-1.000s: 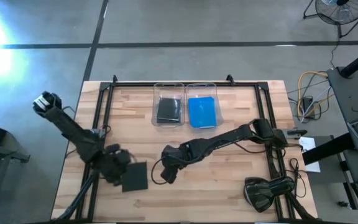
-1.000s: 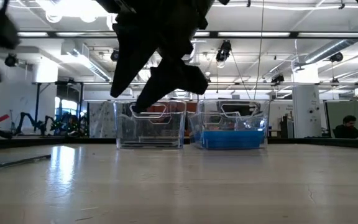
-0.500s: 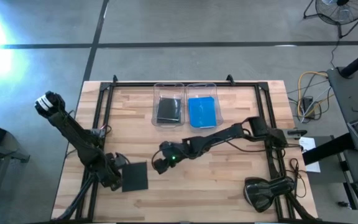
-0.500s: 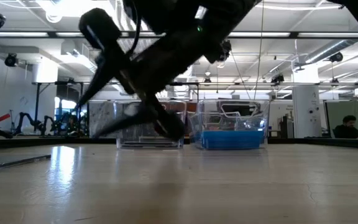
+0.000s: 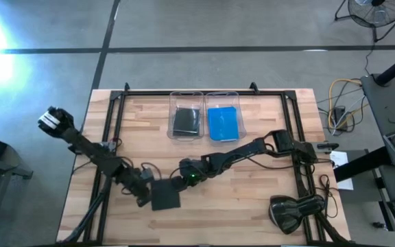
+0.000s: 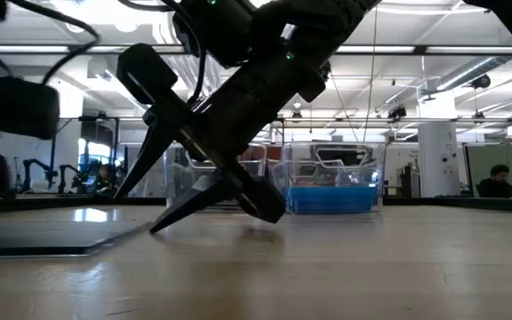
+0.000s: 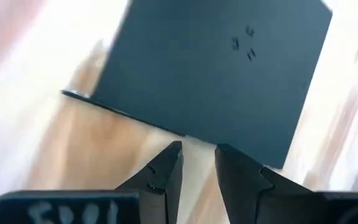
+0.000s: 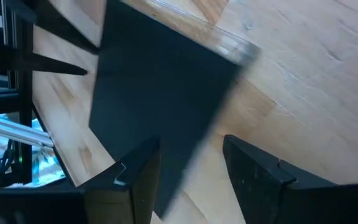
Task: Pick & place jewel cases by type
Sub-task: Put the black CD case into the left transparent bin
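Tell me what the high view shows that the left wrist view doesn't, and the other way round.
Only the high view shows the two clear bins at the table's far side, the left bin holding a dark case and the right bin a blue case, plus the right gripper at the black jewel case's edge. Only the left wrist view shows the left gripper with narrowly parted fingers just short of that case. Both show the black jewel case lying flat on the wooden table.

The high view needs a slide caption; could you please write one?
Left tool and right tool flank a dark jewel case on the table.
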You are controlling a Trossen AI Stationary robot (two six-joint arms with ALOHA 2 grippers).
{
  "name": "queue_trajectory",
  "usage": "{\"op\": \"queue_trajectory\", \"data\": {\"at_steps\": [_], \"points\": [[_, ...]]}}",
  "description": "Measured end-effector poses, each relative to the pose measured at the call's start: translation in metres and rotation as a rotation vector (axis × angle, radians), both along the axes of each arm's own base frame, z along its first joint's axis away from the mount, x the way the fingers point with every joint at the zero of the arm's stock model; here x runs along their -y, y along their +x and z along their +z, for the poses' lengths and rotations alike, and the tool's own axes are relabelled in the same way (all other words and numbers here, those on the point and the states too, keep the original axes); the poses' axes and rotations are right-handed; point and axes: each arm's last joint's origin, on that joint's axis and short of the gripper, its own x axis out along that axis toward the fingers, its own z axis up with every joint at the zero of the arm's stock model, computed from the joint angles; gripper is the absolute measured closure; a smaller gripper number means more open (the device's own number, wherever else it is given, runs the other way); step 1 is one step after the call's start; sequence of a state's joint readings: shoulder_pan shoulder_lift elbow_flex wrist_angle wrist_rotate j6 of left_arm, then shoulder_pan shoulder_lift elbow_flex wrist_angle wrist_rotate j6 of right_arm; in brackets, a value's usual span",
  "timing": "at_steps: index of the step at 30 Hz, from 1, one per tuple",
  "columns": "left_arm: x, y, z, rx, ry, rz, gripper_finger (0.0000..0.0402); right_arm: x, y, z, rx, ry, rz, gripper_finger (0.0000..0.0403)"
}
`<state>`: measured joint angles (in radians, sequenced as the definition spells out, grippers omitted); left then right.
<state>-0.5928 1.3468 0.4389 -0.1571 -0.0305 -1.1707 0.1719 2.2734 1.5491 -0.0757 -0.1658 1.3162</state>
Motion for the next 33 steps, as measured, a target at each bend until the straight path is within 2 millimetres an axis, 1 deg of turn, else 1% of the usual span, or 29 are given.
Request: {"op": "queue_trajectory", "data": {"at_steps": [2,5,9,11,12,15,17,20,23,25,28,30,33], "points": [[-0.005,0.008,-0.002,0.026,0.006,0.007,0.0319,0.000,0.000,0.000,-0.007,0.005,-0.006,0.0229],[-0.011,0.015,-0.005,0.018,0.000,-0.007,0.0319,0.000,-0.001,0.000,-0.026,0.026,-0.008,0.0229],[-0.011,0.018,-0.007,0.002,0.006,-0.072,0.0319,0.000,-0.002,0.005,-0.016,0.046,0.048,0.0229],[-0.008,0.015,-0.008,-0.006,0.016,-0.093,0.0319,0.000,-0.003,0.014,0.021,0.021,0.098,0.0229],[-0.007,0.013,-0.009,-0.010,0.024,-0.103,0.0319,0.000,-0.004,0.023,0.053,0.003,0.128,0.0229],[-0.003,0.006,-0.012,-0.011,0.053,-0.124,0.0319,-0.002,-0.003,0.063,0.233,-0.073,0.213,0.0229],[-0.002,0.005,-0.012,-0.001,0.073,-0.123,0.0319,-0.001,-0.002,0.081,0.309,-0.137,0.255,0.0229],[-0.002,0.007,-0.012,0.049,0.101,-0.114,0.0319,-0.001,0.003,0.092,0.383,-0.213,0.284,0.0229],[-0.004,0.015,-0.008,0.143,0.129,-0.071,0.0319,-0.002,0.009,0.092,0.395,-0.219,0.275,0.0229],[-0.005,0.019,-0.006,0.183,0.143,-0.043,0.0319,-0.002,0.011,0.086,0.370,-0.208,0.267,0.0229],[-0.006,0.019,-0.006,0.173,0.138,-0.030,0.0319,0.002,0.006,0.073,0.225,-0.194,0.253,0.0229],[-0.005,0.017,-0.003,0.163,0.112,-0.024,0.0319,0.004,-0.004,0.071,0.113,-0.205,0.264,0.0229],[-0.003,0.016,0.007,0.173,0.097,-0.021,0.0319,0.004,-0.021,0.069,-0.072,-0.193,0.258,0.0229]]}}
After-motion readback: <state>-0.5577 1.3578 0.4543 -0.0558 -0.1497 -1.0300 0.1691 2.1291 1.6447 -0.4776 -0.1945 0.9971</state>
